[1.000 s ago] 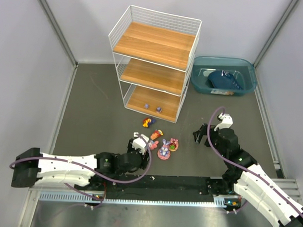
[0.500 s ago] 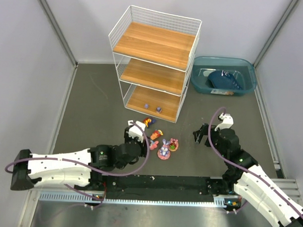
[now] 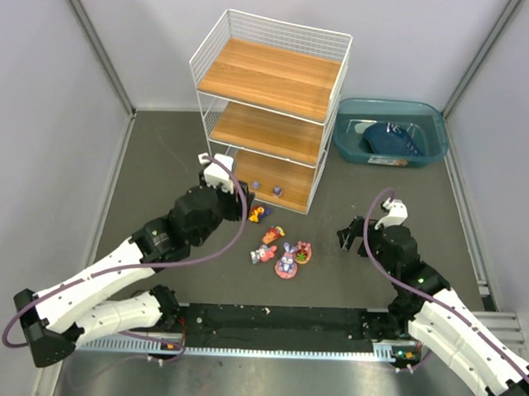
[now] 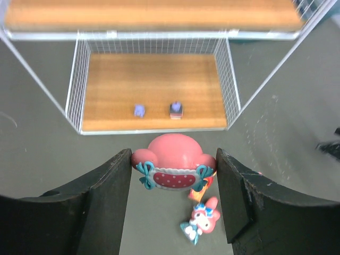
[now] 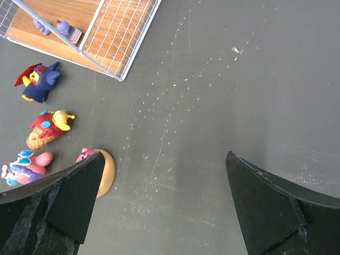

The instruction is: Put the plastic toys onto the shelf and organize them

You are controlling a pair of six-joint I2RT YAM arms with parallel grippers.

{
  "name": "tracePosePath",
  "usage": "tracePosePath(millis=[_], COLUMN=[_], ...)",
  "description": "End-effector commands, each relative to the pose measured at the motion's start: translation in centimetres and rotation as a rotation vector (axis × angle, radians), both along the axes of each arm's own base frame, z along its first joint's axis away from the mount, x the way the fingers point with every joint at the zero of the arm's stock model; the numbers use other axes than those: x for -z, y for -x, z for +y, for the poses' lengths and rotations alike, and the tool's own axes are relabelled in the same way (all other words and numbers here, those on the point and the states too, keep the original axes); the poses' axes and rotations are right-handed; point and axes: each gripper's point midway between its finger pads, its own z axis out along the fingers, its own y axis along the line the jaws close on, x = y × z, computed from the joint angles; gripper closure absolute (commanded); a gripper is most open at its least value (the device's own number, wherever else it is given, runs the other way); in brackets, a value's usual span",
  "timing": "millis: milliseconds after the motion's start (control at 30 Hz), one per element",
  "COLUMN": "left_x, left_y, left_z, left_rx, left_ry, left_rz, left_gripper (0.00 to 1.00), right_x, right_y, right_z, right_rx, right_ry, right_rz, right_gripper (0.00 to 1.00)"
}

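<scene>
Pink toy (image 4: 173, 169) gripped between left jaws, left arm (image 3: 159, 242) outstretched toward shelf (image 3: 269, 76)

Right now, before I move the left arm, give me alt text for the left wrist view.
The left hand grips a pink figurine with blue bows between its fingers, facing the shelf and its open bottom tier. Near that tier's front edge sit two small purple figurines; a pink bunny figurine lies on the floor below.

toys (image 3: 286, 264) before shelf (image 3: 269, 76) | bin (image 3: 349, 147) right of shelf, behind toys
</scene>
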Motion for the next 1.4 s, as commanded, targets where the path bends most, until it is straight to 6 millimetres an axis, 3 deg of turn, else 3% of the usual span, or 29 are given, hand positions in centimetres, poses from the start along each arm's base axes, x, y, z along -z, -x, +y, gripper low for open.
tracePosePath(millis=[0,267,400,933,1367], left_x=[-6.9,-12.0,-13.3,-13.9,-12.1], left_y=[-1.9,-4.6,-5.8,-11.1,-14.6], left_z=[-1.1,-0.1,0.6,1.4,1.6], left_rx=[0.069,0.076,0.058,-0.003,-0.005], left_ry=[0.061,0.073,0.059,0.112,0.116], left_rz=[-0.13,-0.188,-0.188,-0.203,-0.192], left_gripper=[0.49,0.5,0.5,0.51,0.52], right_x=[-0.7,-0.8,-0.8,-0.8,-0.9], right_y=[-0.3,-0.3,-0.3,-0.4,-0.3], right_z=[0.2,0.2,0.2,0.1,0.0], right_rx=[0.004,0.001,0.005,0.01,0.01], right_ry=[-0.02,-0.018,-0.017,-0.015,-0.014], right_rz=[-0.034,-0.036,-0.037,-0.04,-0.043], right_gripper=[0.01,0.01,0.01,0.01,0.01])
